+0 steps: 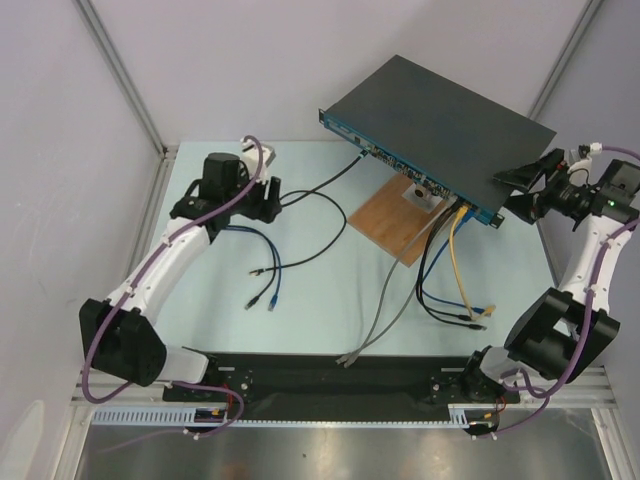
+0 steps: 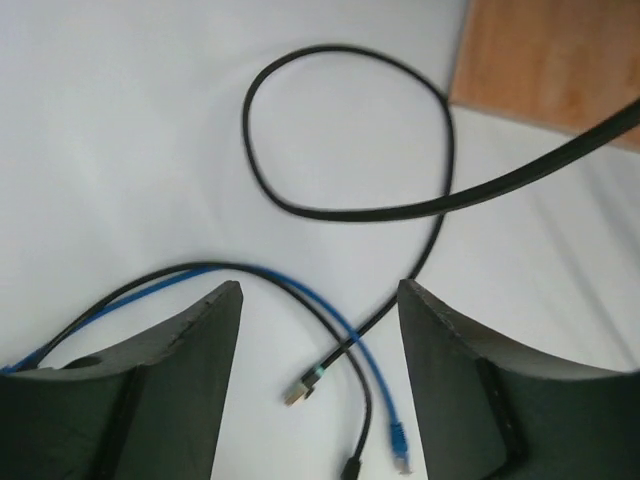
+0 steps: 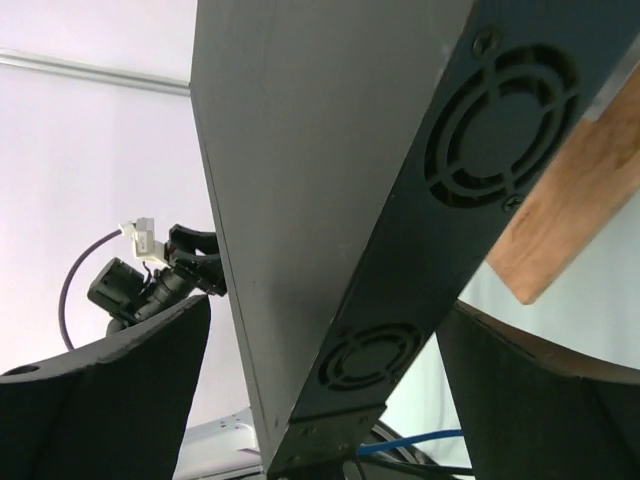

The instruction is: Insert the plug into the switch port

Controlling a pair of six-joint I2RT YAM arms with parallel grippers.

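While poised over the worktop [image 1: 330, 290], left claw [image 2: 320, 290]: jaws apart, nothing gripped; pale surface and cable ends showing in the gap.
Plug [image 2: 298, 392]: metal-tipped, on a black cable [image 2: 350, 130]; lying loose on the worktop, between the left fingers [image 2: 190, 380] in the wrist view; not in any port.
Blue cable [image 2: 372, 375]: loose, running just beside the plug, own end free.
Wooden board [image 1: 382, 220]: flat at mid-worktop, partly under the front edge of the switch [image 1: 440, 125].
Switch: right of centre toward the far side, set at an angle, blue front facing the arms; yellow cable [image 1: 460, 255] and grey cable [image 1: 390, 305] seated in its sockets.
Right claw [image 1: 521, 190]: spread wide, straddling the switch's right end, vented side panel between the fingers; contact not determinable.
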